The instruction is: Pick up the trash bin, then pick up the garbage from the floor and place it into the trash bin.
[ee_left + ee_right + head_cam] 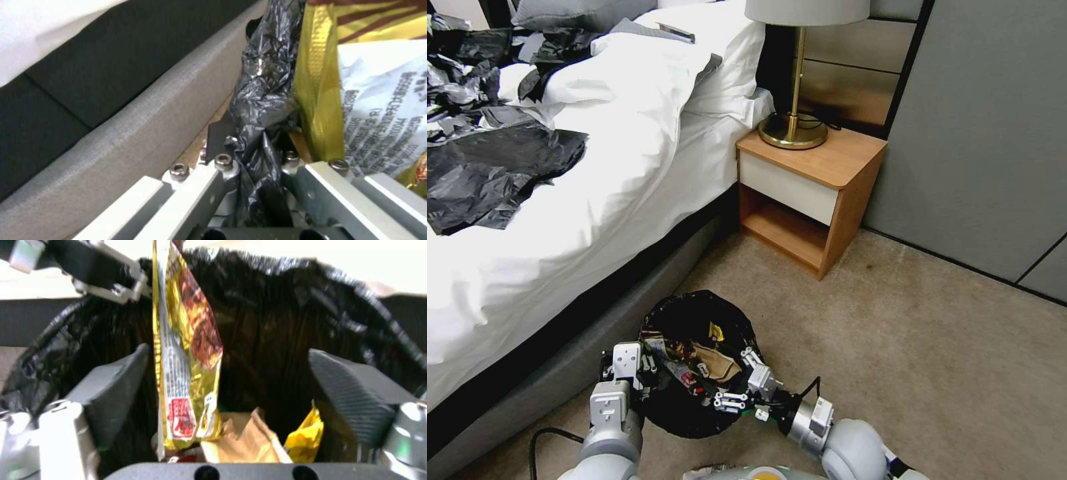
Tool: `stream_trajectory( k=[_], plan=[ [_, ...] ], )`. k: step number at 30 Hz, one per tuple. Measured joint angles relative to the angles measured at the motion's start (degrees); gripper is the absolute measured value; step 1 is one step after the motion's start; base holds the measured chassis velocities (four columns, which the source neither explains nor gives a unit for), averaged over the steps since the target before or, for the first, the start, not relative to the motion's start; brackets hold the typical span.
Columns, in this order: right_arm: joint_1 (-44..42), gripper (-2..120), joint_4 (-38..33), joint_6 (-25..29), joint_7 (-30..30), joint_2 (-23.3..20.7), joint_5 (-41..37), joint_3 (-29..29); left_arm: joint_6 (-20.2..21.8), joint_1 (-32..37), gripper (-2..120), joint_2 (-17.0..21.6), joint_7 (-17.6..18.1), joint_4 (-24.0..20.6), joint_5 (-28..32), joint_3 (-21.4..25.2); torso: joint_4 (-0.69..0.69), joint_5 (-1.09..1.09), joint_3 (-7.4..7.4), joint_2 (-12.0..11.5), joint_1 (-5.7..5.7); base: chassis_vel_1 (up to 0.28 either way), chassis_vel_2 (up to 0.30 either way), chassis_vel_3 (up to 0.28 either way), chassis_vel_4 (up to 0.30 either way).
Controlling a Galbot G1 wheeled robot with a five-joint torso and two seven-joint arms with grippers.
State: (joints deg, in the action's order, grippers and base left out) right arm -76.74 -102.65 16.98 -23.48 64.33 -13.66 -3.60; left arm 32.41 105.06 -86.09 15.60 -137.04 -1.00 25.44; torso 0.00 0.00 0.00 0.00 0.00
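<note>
Right gripper (227, 386): jaws wide, inside bin mouth, gold wrapper (186, 350) hanging free between them.
Left gripper (256, 166): clamped on trash bin (700, 363) rim liner.
Bin: held up off carpet beside bed (560, 227).
Advice: withdraw straight upward, avoiding snagging liner.

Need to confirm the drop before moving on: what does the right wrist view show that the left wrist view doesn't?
Right wrist only: the right gripper open over the trash bin, a yellow snack wrapper upright beside one finger, a brown paper bag at the bottom.
Left wrist only: the left gripper shut on the bin's rim, beside the grey bed base.
Both: the black liner and yellow wrapper.
</note>
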Motion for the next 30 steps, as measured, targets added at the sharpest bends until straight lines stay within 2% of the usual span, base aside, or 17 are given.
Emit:
stream_trajectory(
  k=[1, 3, 9, 11, 12, 15, 23, 30],
  plan=[
    [0.0, 90, 0.0, 0.0, 0.0, 0.0, 0.0, 0.0, 0.0, 0.0, 1, 0.0, 0.0, 0.0, 0.0, 0.0, 0.0, 0.0, 0.0, 0.0, 0.0, 0.0, 0.0, 0.0, 0.0],
    [-1.0, 98, -2.9, 1.6, 0.4, -0.1, 1.0, 2.0, 0.0, 0.0, 1, 0.1, 0.0, 0.0, 0.1, 0.3, 0.0, 0.0, 0.0, 0.0, 0.0, 0.0, 0.0, 0.0, 0.0],
    [-2.5, 100, -8.7, 2.9, 3.8, 0.8, 1.4, 6.1, 0.0, -0.1, 1, 0.3, -0.1, 0.4, 0.3, 0.8, 0.0, 0.0, 0.0, 0.0, 0.0, 0.0, 0.0, 0.0, 0.0],
    [-4.4, 100, -13.9, 3.2, 7.9, 2.3, 2.3, 9.9, 0.0, -0.3, 1, 0.4, -0.1, 0.8, 0.3, 0.9, 0.0, -0.01, 0.0, 0.0, 0.0, 0.0, 0.0, 0.0, 0.0],
    [-4.4, 100, -13.9, 3.2, 7.9, 2.3, 2.3, 9.9, 0.0, -0.3, 1, 0.4, -0.1, 0.8, 0.3, 0.9, 0.0, -0.01, 0.0, 0.0, 0.0, 0.0, 0.0, 0.0, 0.0],
    [-9.5, 100, -17.7, 4.9, 13.8, 5.5, 4.9, 15.2, 0.0, -0.5, 1, 0.4, -0.1, 1.1, 0.5, 1.0, -0.01, -0.01, 0.0, 0.0, 0.0, 0.0, 0.0, 0.0, 0.0],
    [-18.1, 100, -15.3, 8.9, 19.5, 9.8, 8.0, 17.8, 0.0, -0.8, 1, 0.7, 0.0, 1.2, 0.9, 1.4, 0.0, 0.0, 0.0, 0.0, 0.0, 0.0, 0.0, 0.0, 0.0],
    [-17.7, 100, -14.2, 8.9, 20.2, 11.0, 8.1, 17.2, 0.2, -0.6, 1, 0.7, 0.1, 1.1, 1.0, 1.4, 0.01, 0.0, 0.0, 0.0, 0.0, 0.0, 0.0, 0.0, 0.0]
  ],
)
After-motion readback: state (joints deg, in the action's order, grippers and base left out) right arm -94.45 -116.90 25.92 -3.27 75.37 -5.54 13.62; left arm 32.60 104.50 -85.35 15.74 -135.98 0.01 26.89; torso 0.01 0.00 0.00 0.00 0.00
